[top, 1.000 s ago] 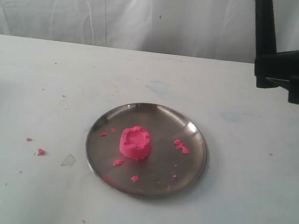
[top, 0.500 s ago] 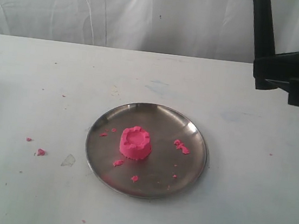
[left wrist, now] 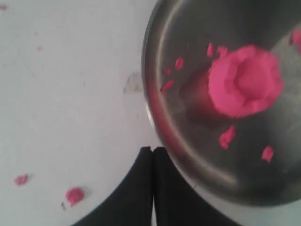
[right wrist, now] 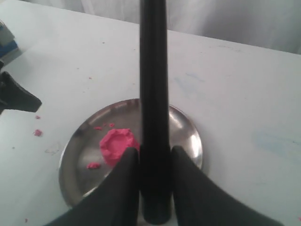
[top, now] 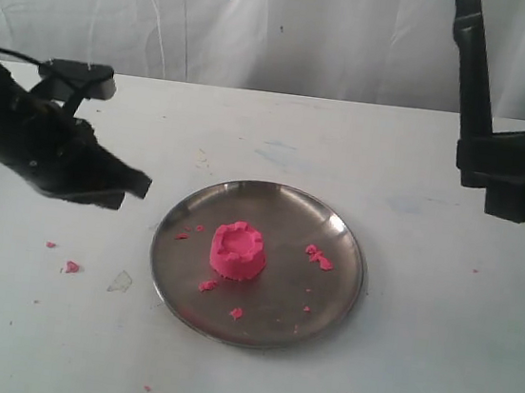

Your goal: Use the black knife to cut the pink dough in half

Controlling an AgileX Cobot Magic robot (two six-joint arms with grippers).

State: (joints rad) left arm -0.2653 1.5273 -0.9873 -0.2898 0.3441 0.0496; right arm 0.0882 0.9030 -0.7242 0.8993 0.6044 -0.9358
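**Knife held high on the right, left arm low beside the plate**

The right gripper [right wrist: 154, 162] hung high over the table's right side, its fingers clamped on the black knife [right wrist: 154, 94], which stood steeply up out of the exterior frame. The left gripper [left wrist: 153, 155] hovered low over the table [top: 435, 352], just beside the plate's [top: 326, 300] left rim, fingers pressed together on nothing. That arm slanted in from the left edge, tip aimed at the plate.

There was one dough [top: 238, 249], a whole round lump with a notched rim, sitting slightly left of the plate's centre. One plate, one knife. Around the lump lay perhaps seven or eight pink crumbs [top: 318, 257] on the steel, though the smallest blur together, and a few more on the table to the left.

The plate sat mid-table, with bare surface on all sides; the room was widest to the right and in front.
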